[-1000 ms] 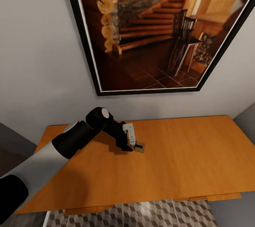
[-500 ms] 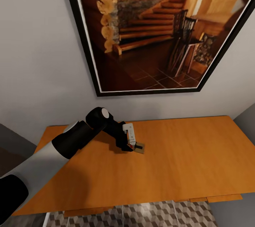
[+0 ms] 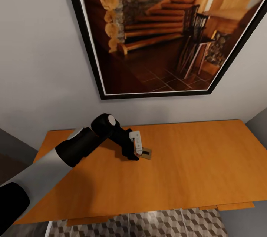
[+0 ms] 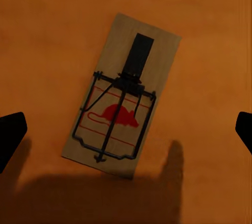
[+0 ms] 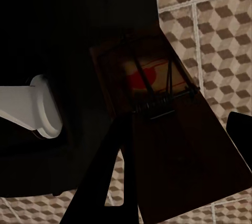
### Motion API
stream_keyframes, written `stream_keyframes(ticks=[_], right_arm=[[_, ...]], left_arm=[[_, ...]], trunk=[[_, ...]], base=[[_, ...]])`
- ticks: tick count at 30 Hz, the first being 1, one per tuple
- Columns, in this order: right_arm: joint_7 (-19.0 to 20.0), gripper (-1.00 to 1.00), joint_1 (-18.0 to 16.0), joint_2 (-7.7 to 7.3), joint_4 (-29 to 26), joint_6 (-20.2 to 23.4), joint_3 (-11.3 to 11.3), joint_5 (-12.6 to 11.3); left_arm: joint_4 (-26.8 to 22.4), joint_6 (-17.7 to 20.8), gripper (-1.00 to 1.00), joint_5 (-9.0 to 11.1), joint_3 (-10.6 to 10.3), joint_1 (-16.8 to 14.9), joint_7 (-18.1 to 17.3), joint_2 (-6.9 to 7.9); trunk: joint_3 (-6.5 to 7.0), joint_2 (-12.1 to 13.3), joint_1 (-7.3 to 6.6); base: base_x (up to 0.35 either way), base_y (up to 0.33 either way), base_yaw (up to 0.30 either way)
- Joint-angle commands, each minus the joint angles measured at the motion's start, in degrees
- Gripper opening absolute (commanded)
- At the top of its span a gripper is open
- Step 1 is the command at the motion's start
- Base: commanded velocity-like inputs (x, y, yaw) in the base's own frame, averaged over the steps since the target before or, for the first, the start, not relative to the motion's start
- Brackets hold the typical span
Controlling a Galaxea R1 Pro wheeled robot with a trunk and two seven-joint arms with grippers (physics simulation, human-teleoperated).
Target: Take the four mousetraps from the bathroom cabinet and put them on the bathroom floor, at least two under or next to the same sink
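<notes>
Mousetrap (image 4: 122, 104): flat on cabinet tabletop (image 3: 193, 163). Left pincer (image 3: 138, 152) spread wide, straddling it, untouched. Step: pickup. Next: descend, close on board edges. Right pincer (image 5: 181, 156): grips second mousetrap (image 5: 157, 108).

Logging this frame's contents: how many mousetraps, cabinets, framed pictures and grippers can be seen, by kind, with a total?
Mousetraps: 2, one on the cabinet top, one held over the tiled floor
Cabinets: 1
Framed pictures: 1
Grippers: 2, left gripper, right gripper
Total: 6
</notes>
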Motion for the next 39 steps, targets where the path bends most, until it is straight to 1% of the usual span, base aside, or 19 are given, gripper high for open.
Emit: stream_keyframes(ticks=[1,11,22,27,31,34,39], right_arm=[[-0.03,-1.00,0.04,0.02,-0.11,-0.11,-0.41,-0.12],[-0.03,-1.00,0.04,0.03,-0.11,-0.17,-0.41,-0.12],[-0.03,-1.00,0.04,0.05,-0.11,-0.18,-0.41,-0.12],[-0.03,-1.00,0.04,0.04,-0.11,-0.18,-0.41,-0.12],[-0.03,-1.00,0.04,0.06,-0.11,-0.19,-0.41,-0.12],[-0.03,-1.00,0.04,0.05,-0.11,-0.18,-0.41,-0.12],[-0.03,-1.00,0.04,0.00,-0.11,-0.20,-0.41,-0.12]], left_arm=[[-0.10,0.44,1.00,-0.38,-0.13,-0.06,-0.38,0.02],[-0.12,0.44,1.00,-0.45,-0.41,-0.05,-0.37,-0.05],[-0.10,0.32,1.00,-0.55,-0.51,-0.05,-0.37,-0.94],[-0.06,0.28,1.00,-0.55,-0.61,-0.05,-0.37,-1.07],[-0.05,0.27,1.00,-0.56,-1.17,-0.05,-0.37,-1.08],[-0.01,0.24,1.00,-0.56,-2.31,-0.05,-0.32,-1.03],[0.03,0.21,1.00,-0.56,-2.66,-0.05,-0.29,-1.02]], trunk=[[-0.15,-0.10,0.03],[-0.80,-0.10,0.03],[-0.88,-0.10,0.03],[-0.88,-0.10,0.03],[-0.88,-0.10,0.03],[-0.88,-0.10,0.03],[-0.88,-0.10,0.03]], base=[[0.000,0.000,0.000],[0.000,0.000,0.000],[0.000,0.000,0.000],[0.000,0.000,0.000],[0.000,0.000,0.000],[0.000,0.000,0.000],[0.000,0.000,0.000]])
